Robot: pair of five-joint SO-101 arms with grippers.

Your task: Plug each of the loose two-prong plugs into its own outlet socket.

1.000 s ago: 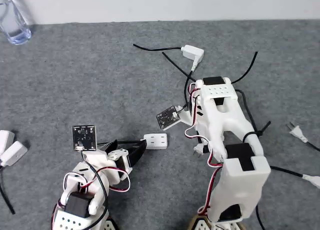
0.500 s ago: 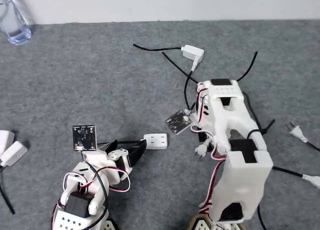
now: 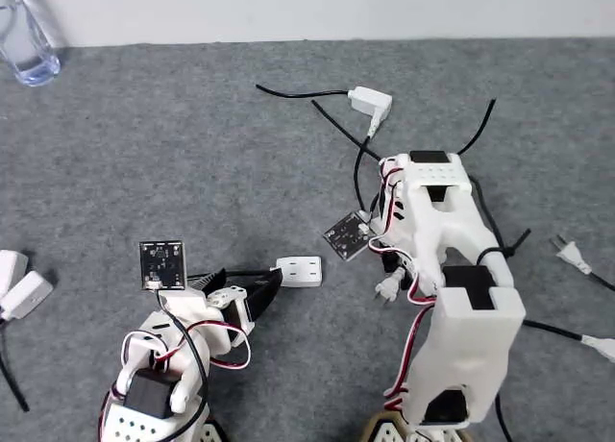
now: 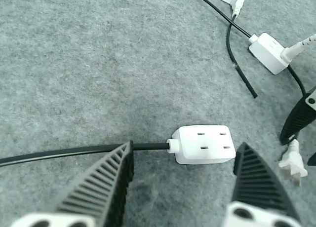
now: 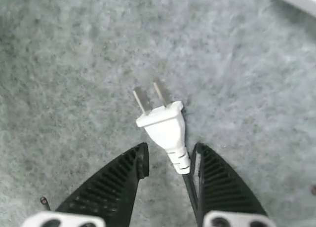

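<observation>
From above, the small white plug [image 3: 387,288] lies flat on the grey desk [image 3: 192,154], right of the middle and toward the edge where the arms stand. It sits just beside the right arm. The white socket block [image 3: 299,270] lies near it, closer to the left arm. More loose plugs lie by the right edge.

In the left wrist view, the left pincer [image 4: 186,147] is spread wide and holds nothing. Its two tips stand either side of the socket block and touch neither end.

In the right wrist view, the right pincer [image 5: 170,149] is only narrowly open. Its tips straddle the ribbed tail of the plug, and one tip looks very close to the tail (contact is hard to judge). The prongs [image 5: 150,97] point away from it.

The plug is probably light, hard and rather smooth, and its cord may tug it askew. The flat sides of the body behind the prongs look like the firmest hold. The thin tail could let it swivel.
</observation>
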